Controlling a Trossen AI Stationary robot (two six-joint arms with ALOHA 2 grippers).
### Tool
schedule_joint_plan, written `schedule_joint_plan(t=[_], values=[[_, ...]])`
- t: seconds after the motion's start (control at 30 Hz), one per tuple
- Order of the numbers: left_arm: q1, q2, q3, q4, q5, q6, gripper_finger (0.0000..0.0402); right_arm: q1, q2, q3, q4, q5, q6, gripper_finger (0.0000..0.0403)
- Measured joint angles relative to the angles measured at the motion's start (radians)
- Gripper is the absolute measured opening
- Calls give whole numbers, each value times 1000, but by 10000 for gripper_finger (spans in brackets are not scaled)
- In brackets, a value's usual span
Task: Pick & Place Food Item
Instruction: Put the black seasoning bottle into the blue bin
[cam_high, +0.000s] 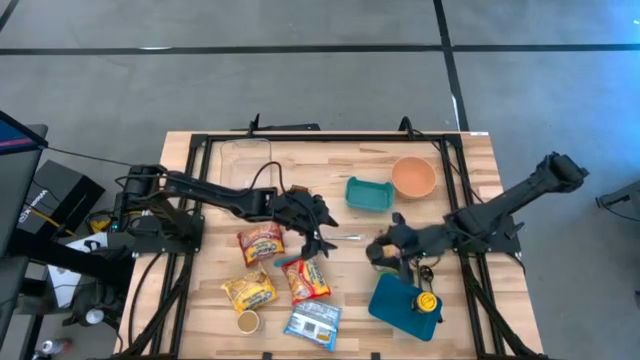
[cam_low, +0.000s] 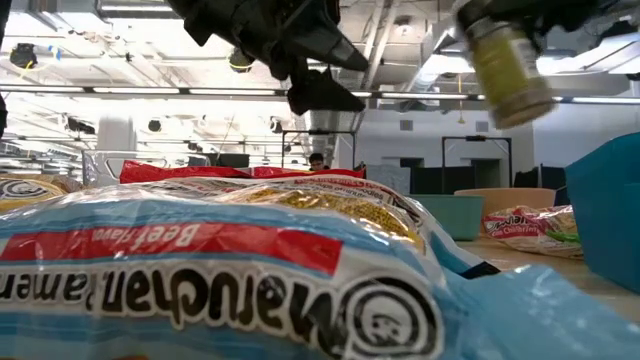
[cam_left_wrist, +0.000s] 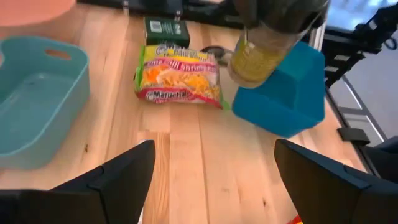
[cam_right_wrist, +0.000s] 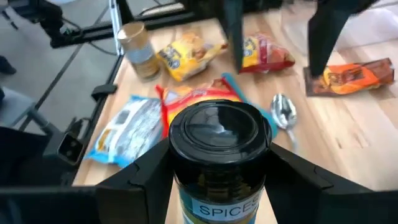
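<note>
- High view: my right gripper (cam_high: 385, 250) is clamped on a spice jar (cam_high: 383, 256) and holds it over bare wood in the middle of the table (cam_high: 460, 200). A teal bin (cam_high: 368, 194) and an orange bowl (cam_high: 413, 177) lie ahead of it, a blue box (cam_high: 405, 305) just behind. My left gripper (cam_high: 322, 238) hovers with fingers apart and empty, ramen packets (cam_high: 261, 242) close beside and behind it.
- Low view: the jar (cam_low: 508, 68) hangs clear above the tabletop, tilted, nothing under it. My left gripper (cam_low: 318, 75) also hangs high. A ramen packet (cam_low: 200, 270) fills the foreground.
- Left wrist view: my left fingers (cam_left_wrist: 118, 177) stand wide with bare planks between them. Ahead, the jar (cam_left_wrist: 258, 53) is held beside the blue box (cam_left_wrist: 283, 93), a packet (cam_left_wrist: 179, 81) next to it.
- Right wrist view: my fingers press both sides of the jar (cam_right_wrist: 217, 155); a spoon (cam_right_wrist: 283, 112) and several packets (cam_right_wrist: 189, 53) lie beyond.
- Progress, as I judge it: the pick is done; the placing is left. I cannot tell which container is meant.
- Room: open wood lies between the jar and the bin; the box and my left arm are the near obstacles.
</note>
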Motion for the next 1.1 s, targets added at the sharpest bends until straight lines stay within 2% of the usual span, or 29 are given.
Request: schedule_joint_plan(t=[0.23, 0.57, 0.8, 1.0, 1.1], values=[[0, -57, 0, 8, 0, 0, 326, 127, 5, 0, -50, 64, 107, 201], [-9, -85, 0, 9, 0, 0, 323, 290, 86, 0, -52, 178, 252, 202], [-9, -84, 0, 9, -13, 0, 323, 341, 190, 0, -27, 235, 286, 202], [-9, -84, 0, 9, -13, 0, 323, 375, 271, 0, -27, 308, 386, 202], [-9, -84, 0, 9, -13, 0, 323, 396, 304, 0, -24, 310, 436, 202]])
